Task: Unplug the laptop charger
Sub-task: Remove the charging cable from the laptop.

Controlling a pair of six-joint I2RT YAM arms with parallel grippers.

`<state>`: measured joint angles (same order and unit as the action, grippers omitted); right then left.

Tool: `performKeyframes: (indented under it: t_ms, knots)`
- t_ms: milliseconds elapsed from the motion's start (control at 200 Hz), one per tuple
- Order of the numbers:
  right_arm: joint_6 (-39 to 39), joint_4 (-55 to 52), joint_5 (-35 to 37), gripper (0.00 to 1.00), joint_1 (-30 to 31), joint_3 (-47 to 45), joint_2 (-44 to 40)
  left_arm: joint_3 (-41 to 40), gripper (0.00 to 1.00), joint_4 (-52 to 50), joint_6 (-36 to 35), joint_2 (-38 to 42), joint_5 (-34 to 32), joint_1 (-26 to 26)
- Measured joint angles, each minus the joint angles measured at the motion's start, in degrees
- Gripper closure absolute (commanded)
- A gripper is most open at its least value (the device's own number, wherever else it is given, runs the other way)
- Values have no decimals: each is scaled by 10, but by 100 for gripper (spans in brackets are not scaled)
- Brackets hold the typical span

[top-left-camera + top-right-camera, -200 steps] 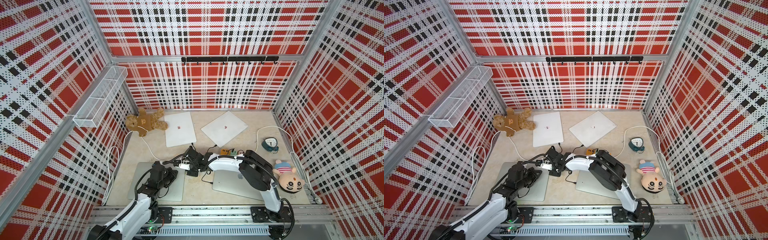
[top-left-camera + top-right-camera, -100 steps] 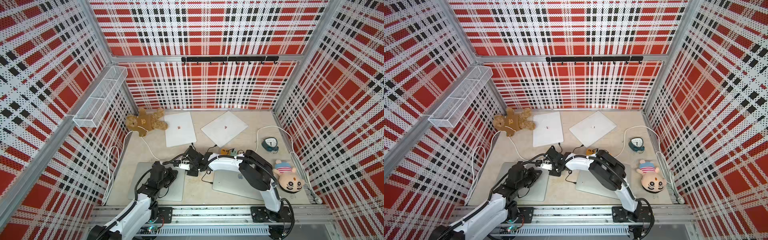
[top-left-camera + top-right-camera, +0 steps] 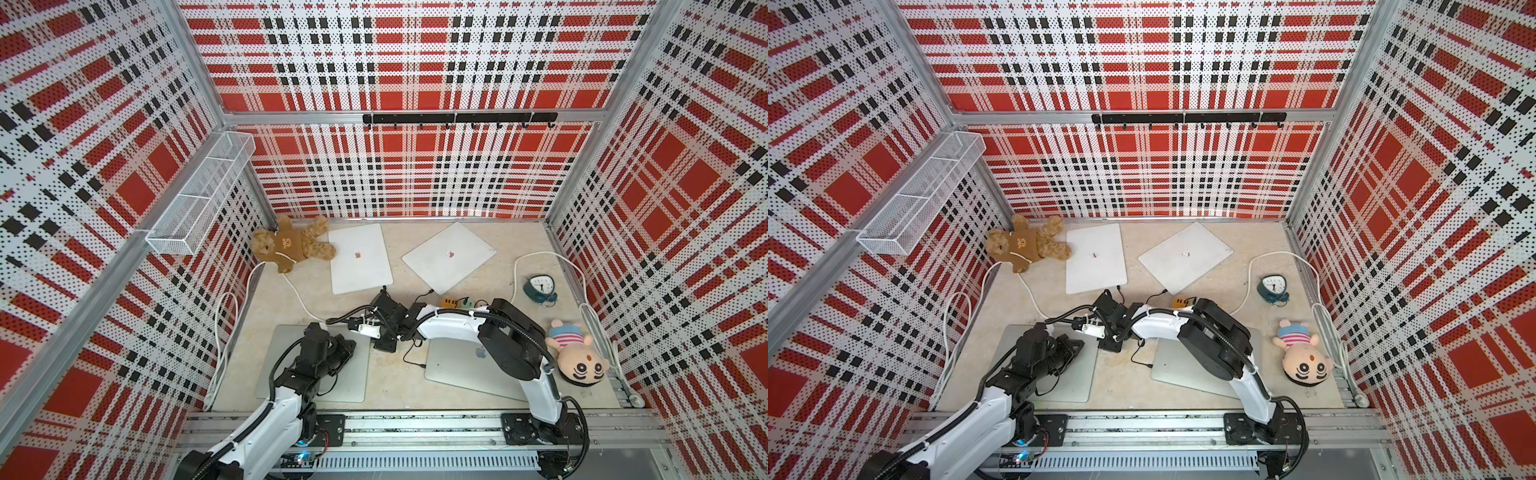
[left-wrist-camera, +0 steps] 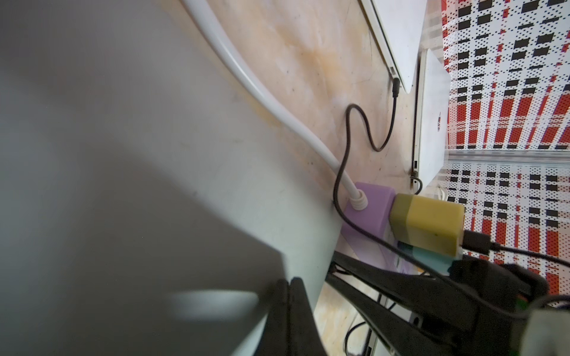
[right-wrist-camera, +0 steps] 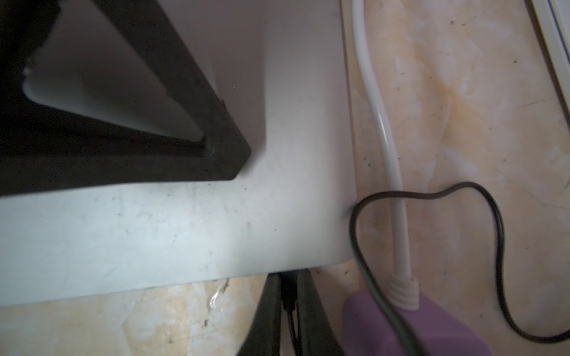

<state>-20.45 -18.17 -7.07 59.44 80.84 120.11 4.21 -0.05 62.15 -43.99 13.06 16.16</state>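
Right gripper (image 5: 288, 311): fingers (image 5: 268, 323) drawn in narrowly, pinching the black charger plug (image 5: 288, 292) where it meets the right edge of the grey laptop (image 5: 154, 231), close to that laptop's far right corner. The plug appears seated in its port, though shadow there makes this uncertain. Left gripper (image 4: 290, 308): fingers pressed together with nothing between them, tips resting on the same laptop's lid, near the plug. This laptop lies closed at near left on the table (image 3: 395, 386). Just beyond its far right corner is a purple power strip (image 4: 367, 209), with a thick white cord (image 5: 379, 123) entering it and a yellow adapter (image 4: 428, 225) touching its far end. A thin black cable (image 5: 493, 231) loops across the white cord and over the strip. At near right, a second grey laptop (image 3: 457, 370) lies partly under the right arm. Far side: two closed white laptops (image 3: 359, 257) (image 3: 449, 257) side by side, with a teddy bear (image 3: 291, 247) touching the left one. Right side: a small clock (image 3: 539, 287), and nearer, a plush doll (image 3: 575, 353) lying on its back.
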Motion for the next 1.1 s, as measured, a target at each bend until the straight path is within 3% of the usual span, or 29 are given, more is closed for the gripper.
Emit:
performKeyframes:
  t_ms: [661, 1097]
  knots:
    - [-32, 13, 15, 100, 0, -9, -1, 0, 100, 0, 0, 0, 0, 0]
    - [10, 28, 7, 100, 0, -20, -5, 0, 100, 0, 0, -2, 0, 0]
